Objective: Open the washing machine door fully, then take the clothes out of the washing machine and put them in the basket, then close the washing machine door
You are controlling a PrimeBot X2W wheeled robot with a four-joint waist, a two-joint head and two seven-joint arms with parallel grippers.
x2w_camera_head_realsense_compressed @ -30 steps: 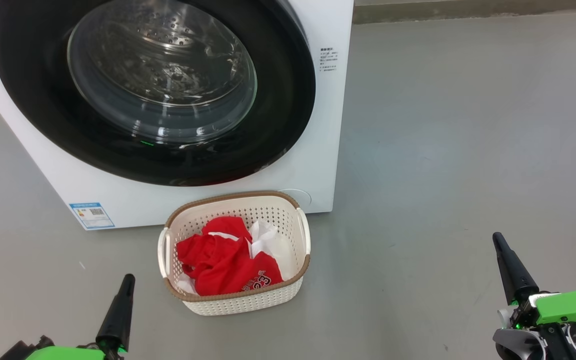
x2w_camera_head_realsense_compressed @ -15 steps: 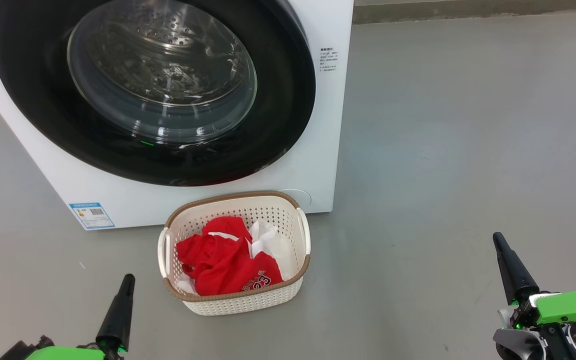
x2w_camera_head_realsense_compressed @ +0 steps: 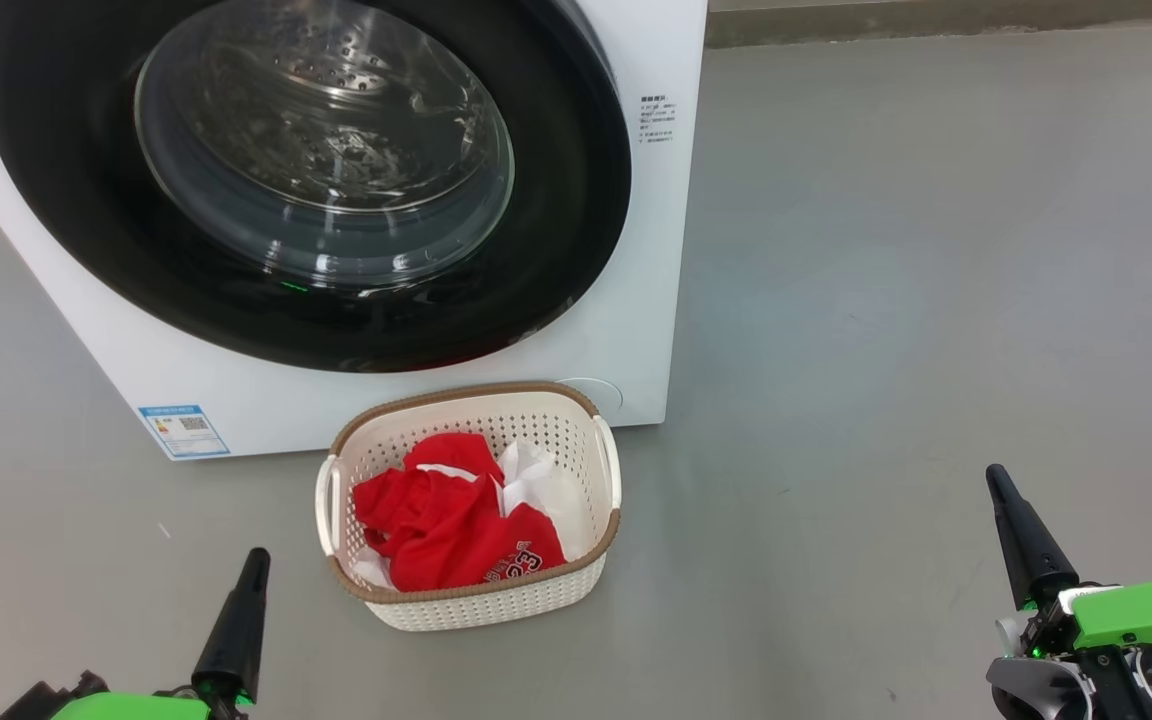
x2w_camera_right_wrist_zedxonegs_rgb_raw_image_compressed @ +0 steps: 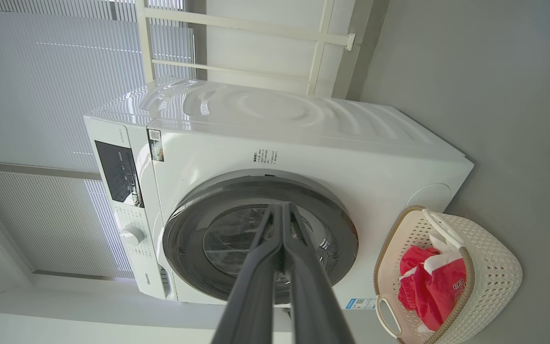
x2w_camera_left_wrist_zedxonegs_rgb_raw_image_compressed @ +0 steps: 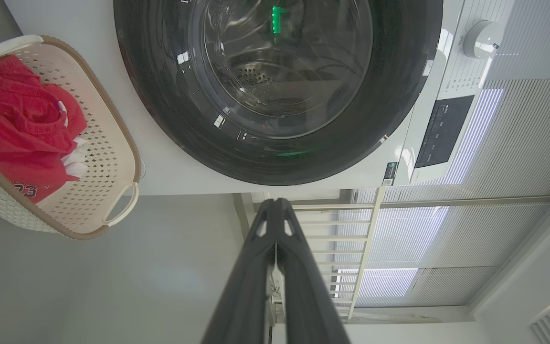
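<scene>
The white washing machine [x2w_camera_head_realsense_compressed: 656, 250] stands ahead with its black-rimmed round door [x2w_camera_head_realsense_compressed: 306, 180] flush against the front, closed; through the glass only bare steel drum shows. On the floor just in front sits the cream basket [x2w_camera_head_realsense_compressed: 481, 600], holding the red and white clothes [x2w_camera_head_realsense_compressed: 446, 525]. My left gripper [x2w_camera_head_realsense_compressed: 254, 560] is low at the left of the basket, shut and empty. My right gripper [x2w_camera_head_realsense_compressed: 996, 480] is far to the right, shut and empty too. In the left wrist view the door [x2w_camera_left_wrist_zedxonegs_rgb_raw_image_compressed: 280, 86] and basket [x2w_camera_left_wrist_zedxonegs_rgb_raw_image_compressed: 112, 157] show; in the right wrist view the machine [x2w_camera_right_wrist_zedxonegs_rgb_raw_image_compressed: 303, 143] and basket [x2w_camera_right_wrist_zedxonegs_rgb_raw_image_compressed: 494, 267].
Grey floor [x2w_camera_head_realsense_compressed: 916, 280] stretches wide to the right of the machine. A blue label [x2w_camera_head_realsense_compressed: 182, 430] marks the machine's lower left corner. Window blinds [x2w_camera_right_wrist_zedxonegs_rgb_raw_image_compressed: 41, 71] and a white rail frame [x2w_camera_right_wrist_zedxonegs_rgb_raw_image_compressed: 237, 24] lie behind the machine.
</scene>
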